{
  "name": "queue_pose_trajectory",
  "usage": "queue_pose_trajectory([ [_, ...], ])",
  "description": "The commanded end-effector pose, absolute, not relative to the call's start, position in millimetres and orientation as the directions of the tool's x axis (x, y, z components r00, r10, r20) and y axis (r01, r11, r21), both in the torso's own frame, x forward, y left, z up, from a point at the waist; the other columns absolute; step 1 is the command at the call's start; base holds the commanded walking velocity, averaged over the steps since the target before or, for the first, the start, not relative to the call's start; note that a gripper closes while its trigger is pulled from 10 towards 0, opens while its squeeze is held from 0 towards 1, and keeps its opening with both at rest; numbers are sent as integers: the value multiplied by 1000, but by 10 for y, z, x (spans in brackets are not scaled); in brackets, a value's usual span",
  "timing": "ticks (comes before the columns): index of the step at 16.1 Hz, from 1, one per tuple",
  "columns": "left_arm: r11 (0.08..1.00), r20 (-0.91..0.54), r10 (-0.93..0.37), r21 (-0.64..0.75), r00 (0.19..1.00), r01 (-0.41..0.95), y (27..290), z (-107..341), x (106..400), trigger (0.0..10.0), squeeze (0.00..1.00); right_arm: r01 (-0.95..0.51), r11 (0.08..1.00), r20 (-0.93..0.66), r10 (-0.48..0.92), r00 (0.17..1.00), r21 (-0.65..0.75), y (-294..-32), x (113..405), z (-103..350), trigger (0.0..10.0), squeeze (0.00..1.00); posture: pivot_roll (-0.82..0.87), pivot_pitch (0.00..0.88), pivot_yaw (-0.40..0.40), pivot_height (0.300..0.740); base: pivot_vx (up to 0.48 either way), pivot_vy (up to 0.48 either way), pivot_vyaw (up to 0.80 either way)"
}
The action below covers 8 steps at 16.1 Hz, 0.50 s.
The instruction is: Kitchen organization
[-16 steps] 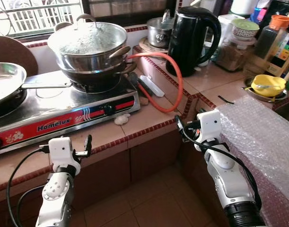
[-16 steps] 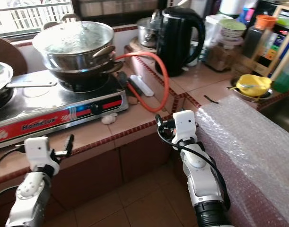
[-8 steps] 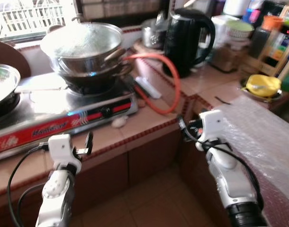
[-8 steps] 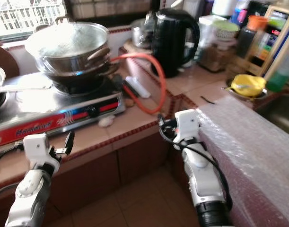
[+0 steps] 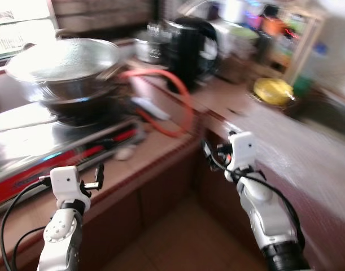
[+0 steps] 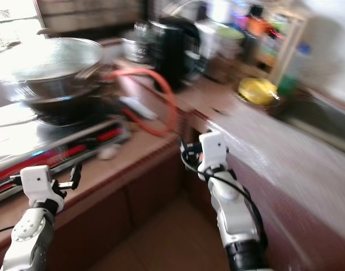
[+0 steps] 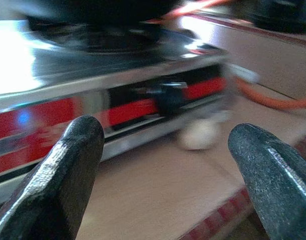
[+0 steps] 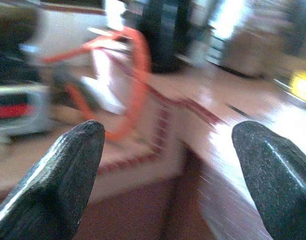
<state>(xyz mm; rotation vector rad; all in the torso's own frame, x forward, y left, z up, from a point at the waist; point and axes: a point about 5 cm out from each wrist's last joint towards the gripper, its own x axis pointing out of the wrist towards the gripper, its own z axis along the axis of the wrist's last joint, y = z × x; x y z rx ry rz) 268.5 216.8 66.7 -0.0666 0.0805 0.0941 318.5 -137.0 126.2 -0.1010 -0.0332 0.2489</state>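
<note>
Two grippers raised in front of the stove (image 5: 25,152), both spread wide and grasping nothing: left gripper (image 7: 165,150) just short of the stove's red front panel, right gripper (image 8: 168,150) off to the stove's right, beside the counter (image 5: 178,147) edge.

Nothing picked yet for the tidying; likely candidates all on the counter to the right of the stove.

Plenty to go wrong, judged from here:
- Blurred head views, so any reach made now risks landing badly.
- Could snag the hose (image 5: 180,96) with an open finger and tug the stove or the gas line.
- Could knock the lidded pot (image 5: 62,62) on the stove's right burner, perhaps hot, perhaps full.
- Could clip the counter edge with the right arm, very close to it.
- Could tip the kettle (image 5: 189,48), tall and handled, right of the stove behind the hose.

Counted: one stove, two pots, one kettle, one hose, one yellow bowl (image 5: 273,90) far right of the stove, one white lump (image 5: 124,152) at the stove's right front corner. Shelf clutter beyond the kettle too blurred to count.
</note>
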Motion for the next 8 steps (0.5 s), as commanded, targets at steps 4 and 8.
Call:
queue_pose_trajectory([
  [4,996,-71,63,-63,995,-67,2083,699,2735,10000,0,-222,969,24,226,974,-108,-1441,3202,1293,10000,0,-176,0,26,740,0,0,-788],
  [8,996,-68,60,-65,996,-64,2063,701,2757,10000,0,-221,969,28,226,974,-110,-1443,3208,1306,10000,0,-180,0,26,740,0,0,-788],
])
